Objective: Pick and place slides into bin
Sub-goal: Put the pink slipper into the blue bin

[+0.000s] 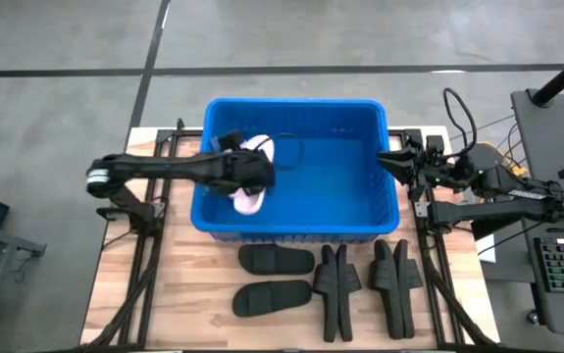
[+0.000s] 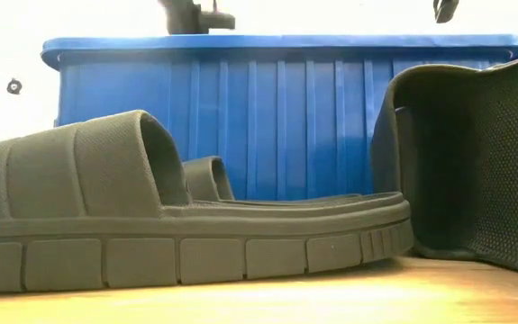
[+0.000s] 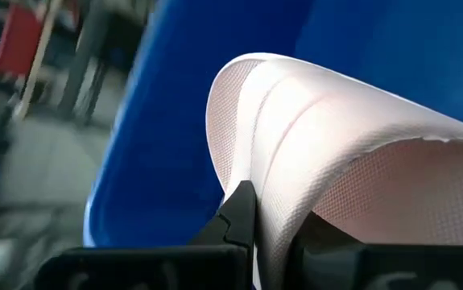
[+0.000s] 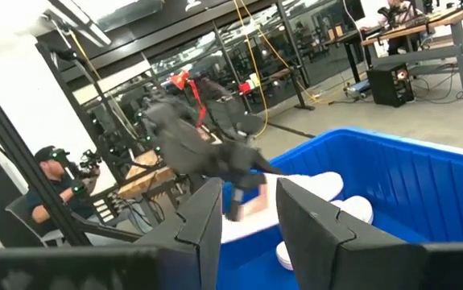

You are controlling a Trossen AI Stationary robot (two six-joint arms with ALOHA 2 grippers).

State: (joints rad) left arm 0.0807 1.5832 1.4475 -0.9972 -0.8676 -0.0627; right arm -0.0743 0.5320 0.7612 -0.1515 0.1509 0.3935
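Pink slide (image 1: 254, 172) gripped by left jaws (image 1: 258, 175) over bin (image 1: 360, 221).

Left wrist view: left hand (image 3: 267, 234) clamped on a pale pink slide (image 3: 336, 153), dark fingers (image 3: 235, 213) pinching the edge of its broad strap. Strap arches above the fingers, textured inner face showing. Blue bin (image 3: 175, 145) wall directly behind the slide, its rim running alongside. Blurred room beyond the bin, details unreadable.
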